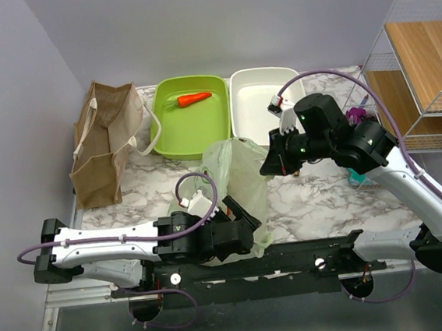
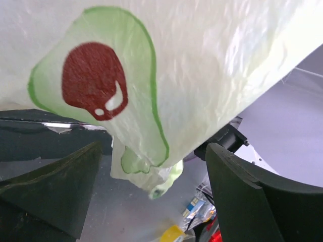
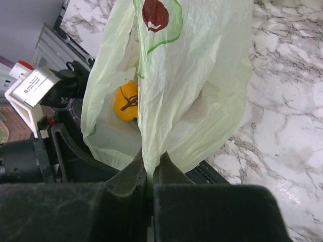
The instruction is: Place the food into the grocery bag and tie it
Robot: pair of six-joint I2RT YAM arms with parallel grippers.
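The pale-green grocery bag [image 1: 241, 171] with avocado prints stands near the table's front middle, pulled upward. My right gripper [image 1: 272, 164] is shut on a fold of the bag's upper edge; in the right wrist view the plastic [image 3: 192, 75] is pinched between the closed fingers [image 3: 150, 174]. A yellow bell pepper [image 3: 126, 101] lies inside the bag. My left gripper [image 1: 247, 229] is at the bag's lower near side, open; in the left wrist view [image 2: 154, 151] the bag [image 2: 202, 60] and its hanging corner sit between the spread fingers. The cherry tomatoes and cabbage are not visible.
A brown paper bag [image 1: 105, 141] stands at the back left. A green tray [image 1: 163, 132] holds an orange carrot [image 1: 194, 99]. A white tray [image 1: 266, 102] is beside it. A wire shelf [image 1: 424, 75] stands at the right edge.
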